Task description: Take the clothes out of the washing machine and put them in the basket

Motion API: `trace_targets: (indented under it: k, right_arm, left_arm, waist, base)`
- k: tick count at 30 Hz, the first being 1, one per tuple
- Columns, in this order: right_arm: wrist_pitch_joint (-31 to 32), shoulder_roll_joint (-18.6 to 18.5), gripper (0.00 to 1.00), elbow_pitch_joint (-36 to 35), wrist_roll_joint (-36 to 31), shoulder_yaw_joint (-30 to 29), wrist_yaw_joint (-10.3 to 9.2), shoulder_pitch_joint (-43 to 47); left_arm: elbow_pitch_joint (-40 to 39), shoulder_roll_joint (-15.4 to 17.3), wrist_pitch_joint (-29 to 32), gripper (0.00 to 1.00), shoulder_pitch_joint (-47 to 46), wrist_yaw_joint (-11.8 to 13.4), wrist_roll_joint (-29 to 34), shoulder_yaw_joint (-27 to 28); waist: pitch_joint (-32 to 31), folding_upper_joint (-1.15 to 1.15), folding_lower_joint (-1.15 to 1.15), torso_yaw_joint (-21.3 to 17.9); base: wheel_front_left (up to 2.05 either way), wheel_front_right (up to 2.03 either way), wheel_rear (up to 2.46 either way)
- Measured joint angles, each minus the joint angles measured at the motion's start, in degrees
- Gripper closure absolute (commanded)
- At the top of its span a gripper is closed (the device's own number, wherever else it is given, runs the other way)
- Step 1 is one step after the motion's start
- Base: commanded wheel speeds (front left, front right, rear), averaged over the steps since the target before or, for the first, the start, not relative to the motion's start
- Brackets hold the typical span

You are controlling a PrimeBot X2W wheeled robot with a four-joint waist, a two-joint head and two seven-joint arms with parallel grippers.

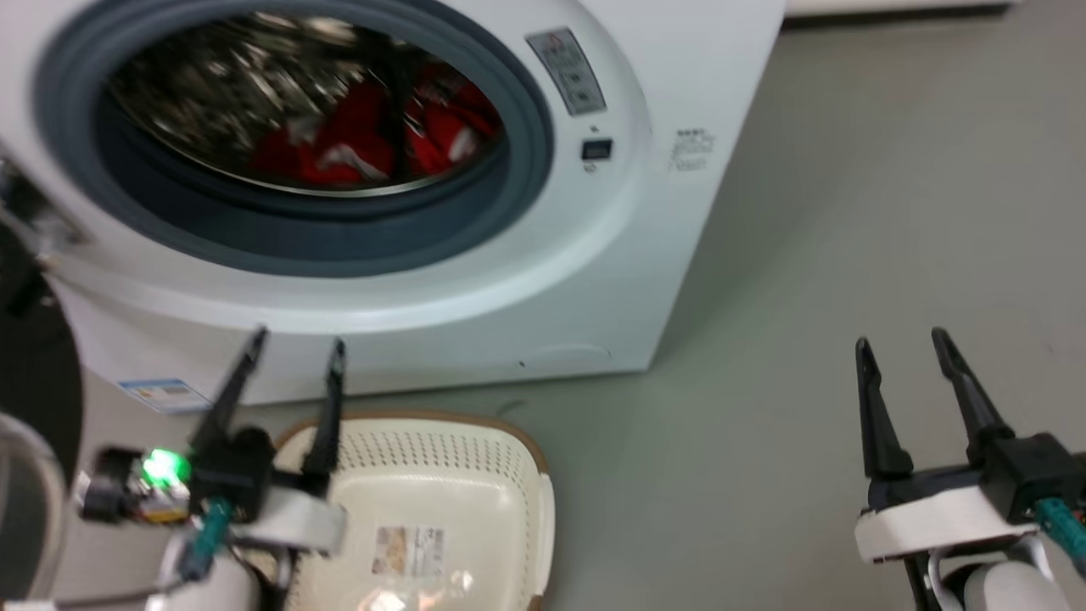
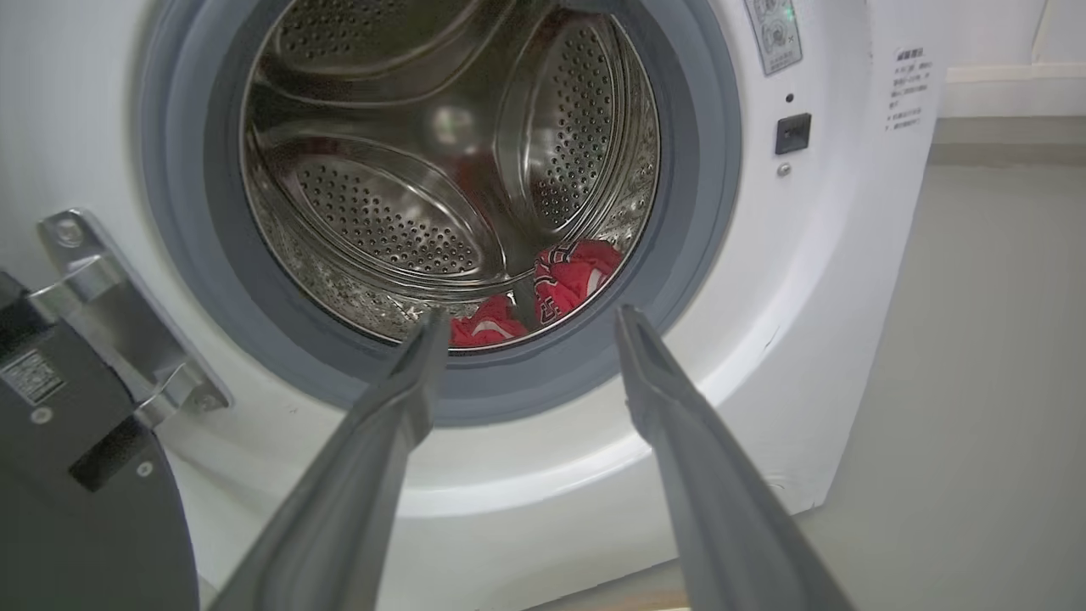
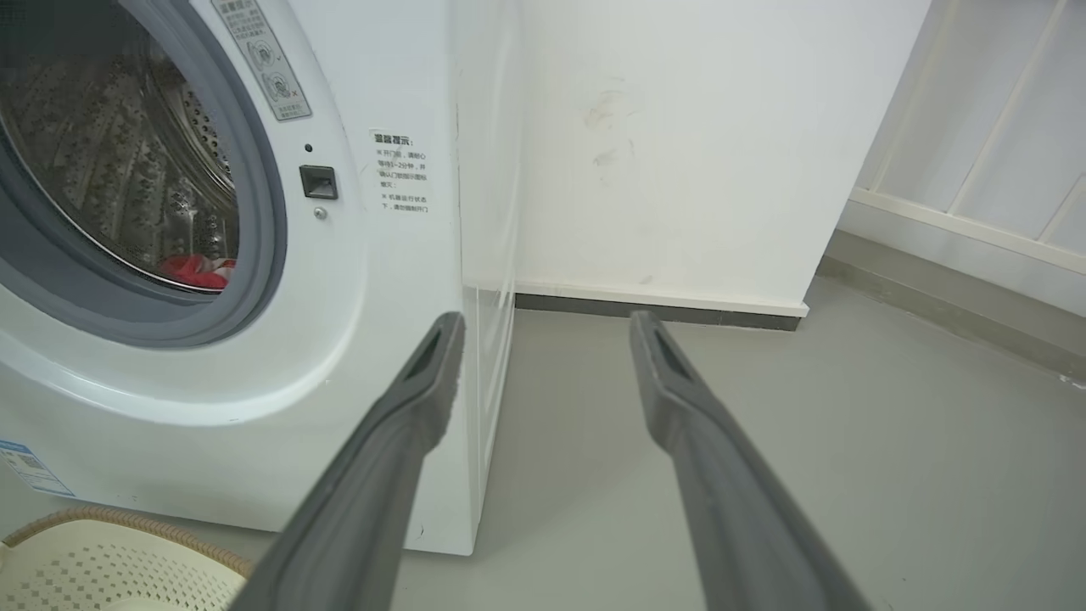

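Note:
Red clothes [image 1: 373, 136] lie at the bottom of the steel drum of the white washing machine [image 1: 611, 255], whose porthole stands open. In the left wrist view the clothes [image 2: 560, 284] sit low in the drum, beyond my fingertips. The right wrist view catches a red edge of the clothes [image 3: 199, 271]. The cream basket [image 1: 441, 509] with a brown rim stands on the floor in front of the machine and holds no clothes. My left gripper [image 1: 293, 344] is open above the basket's left end, empty. My right gripper [image 1: 901, 339] is open over bare floor to the right.
The machine's dark door [image 2: 76, 475] hangs open at the left, on a metal hinge [image 2: 110, 297]. Grey floor [image 1: 848, 212] stretches to the right of the machine. A white wall [image 3: 679, 144] with a dark skirting stands behind it.

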Motion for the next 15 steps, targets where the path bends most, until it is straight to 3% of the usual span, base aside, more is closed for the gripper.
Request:
trace_targets:
  k: [10,15]
  right_arm:
    - [0.0,-0.01,0.0,-1.21,3.12,-0.32,0.0,-3.91]
    - [0.0,-0.07,0.0,-1.71,5.09,-1.52,0.0,-5.89]
  left_arm:
    - [14.12,11.6,0.25,0.0,-25.14,-4.6,0.08,1.6]
    - [23.64,15.93,8.5,0.0,-42.83,-6.05,-0.76,-1.63]
  waist:
    - [13.59,0.0,0.01,-6.03]
    - [20.38,0.0,0.01,-8.15]
  base:
    - [0.0,0.0,0.0]
    - [0.0,0.0,0.0]
